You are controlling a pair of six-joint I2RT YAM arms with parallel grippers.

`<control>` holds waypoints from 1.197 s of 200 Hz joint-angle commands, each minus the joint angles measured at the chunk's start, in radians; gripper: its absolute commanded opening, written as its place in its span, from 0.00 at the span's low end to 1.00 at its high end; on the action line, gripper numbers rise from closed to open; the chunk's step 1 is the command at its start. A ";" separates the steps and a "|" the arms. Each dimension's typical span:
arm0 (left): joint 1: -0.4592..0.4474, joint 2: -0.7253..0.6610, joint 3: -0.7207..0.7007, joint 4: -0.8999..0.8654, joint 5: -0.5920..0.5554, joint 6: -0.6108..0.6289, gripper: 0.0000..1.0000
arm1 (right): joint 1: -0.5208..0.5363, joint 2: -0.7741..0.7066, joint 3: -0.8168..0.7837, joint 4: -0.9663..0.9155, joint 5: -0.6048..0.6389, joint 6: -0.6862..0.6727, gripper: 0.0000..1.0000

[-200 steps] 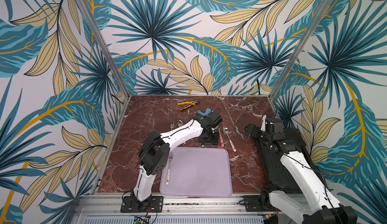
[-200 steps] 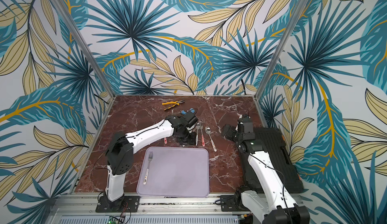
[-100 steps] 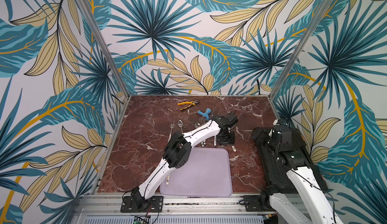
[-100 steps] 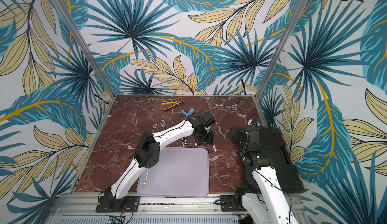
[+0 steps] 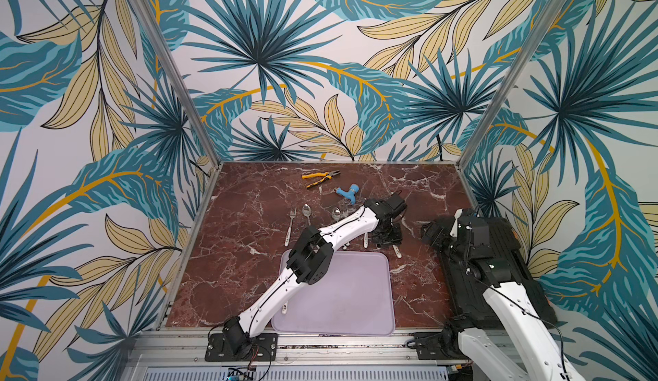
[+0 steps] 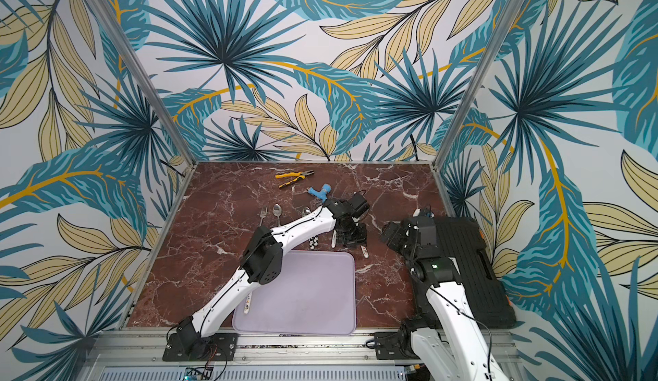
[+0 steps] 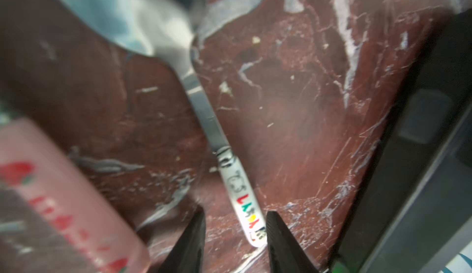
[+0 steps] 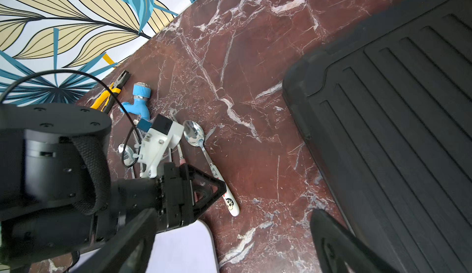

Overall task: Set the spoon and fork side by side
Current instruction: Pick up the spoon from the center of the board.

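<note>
Bimanual cell at one instant. The left gripper point(image 7: 235, 211) is shown low over a cluster of cutlery toward the right rear of the marble tabletop point(image 5: 245, 254), its arm reaching diagonally over the lilac tray point(image 5: 356, 290). In the left wrist view its jaws are seen apart, one on each side of the white, printed end of the spoon point(image 7: 204, 111) handle; the handle lies just beside one finger point(image 7: 278, 233), with bare marble between it and the opposite one, and no clamping is evident. The spoon lies flat on the tabletop, off the tray and just beyond the tray's far right corner, with its bowl directed toward the back wall. A pink-handled fork point(image 7: 58, 195) lies just beside it, on the side away from the black case point(image 8: 383, 131), roughly parallel; its handle is blurred in the left wrist view, so whether the two utensils touch cannot be told. The right gripper point(image 5: 431, 233) is held between the spoon and the case, with its jaws wide apart and nothing between them. A second fork point(image 5: 290, 226) and a second spoon point(image 5: 307, 211) lie side by side farther to the left. Yellow pliers point(image 5: 320, 178) and a blue tap fitting point(image 5: 348, 194) are seen near the back wall. A white handle point(image 6: 246, 304) projects from beneath the left arm on the tray.
</note>
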 commanded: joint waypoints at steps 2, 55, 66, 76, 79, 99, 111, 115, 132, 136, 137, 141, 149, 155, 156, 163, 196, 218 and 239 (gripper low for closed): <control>-0.002 0.028 0.078 -0.032 -0.047 -0.021 0.41 | -0.001 -0.018 -0.017 -0.017 0.002 -0.004 0.99; -0.005 0.072 0.136 -0.088 -0.131 -0.009 0.39 | -0.001 -0.032 -0.027 -0.001 0.013 -0.004 1.00; -0.006 0.077 0.137 -0.088 -0.151 -0.002 0.39 | 0.001 -0.033 -0.028 0.001 0.012 -0.004 1.00; -0.010 0.084 0.139 -0.087 -0.169 0.006 0.38 | -0.001 -0.036 -0.028 0.002 0.008 -0.004 1.00; -0.010 0.086 0.140 -0.087 -0.174 0.009 0.38 | -0.001 -0.037 -0.029 0.003 0.007 -0.004 1.00; -0.011 0.096 0.145 -0.104 -0.186 0.014 0.37 | -0.001 -0.043 -0.031 0.007 0.001 -0.002 1.00; -0.011 0.103 0.149 -0.114 -0.193 0.021 0.36 | 0.000 -0.048 -0.033 0.008 0.000 0.001 1.00; -0.012 0.106 0.152 -0.120 -0.196 0.025 0.36 | -0.001 -0.050 -0.033 0.008 -0.001 0.001 0.99; -0.011 0.117 0.157 -0.139 -0.204 0.039 0.34 | 0.000 -0.061 -0.037 0.008 -0.006 0.003 1.00; -0.011 0.119 0.159 -0.144 -0.206 0.043 0.34 | -0.001 -0.064 -0.038 0.008 -0.009 0.004 1.00; -0.011 0.119 0.159 -0.145 -0.207 0.044 0.34 | 0.000 -0.064 -0.039 0.008 -0.009 0.003 1.00; -0.011 0.122 0.161 -0.149 -0.209 0.048 0.33 | -0.001 -0.065 -0.039 0.008 -0.012 0.003 1.00; -0.011 0.126 0.163 -0.157 -0.211 0.056 0.32 | -0.001 -0.069 -0.040 0.010 -0.016 0.005 1.00; -0.011 0.129 0.163 -0.162 -0.211 0.062 0.32 | -0.001 -0.069 -0.043 0.012 -0.020 0.006 0.99; -0.011 0.129 0.163 -0.162 -0.211 0.063 0.31 | -0.001 -0.070 -0.042 0.013 -0.021 0.007 1.00; -0.011 0.131 0.165 -0.167 -0.213 0.068 0.30 | 0.000 -0.069 -0.046 0.018 -0.030 0.008 0.99; -0.010 0.132 0.171 -0.190 -0.227 0.102 0.21 | -0.001 -0.043 -0.049 0.039 -0.079 0.017 0.98; -0.005 0.125 0.174 -0.208 -0.237 0.123 0.17 | 0.000 -0.019 -0.044 0.039 -0.093 0.019 0.98; 0.001 0.119 0.174 -0.214 -0.245 0.141 0.17 | 0.000 -0.016 -0.044 0.041 -0.087 0.018 0.98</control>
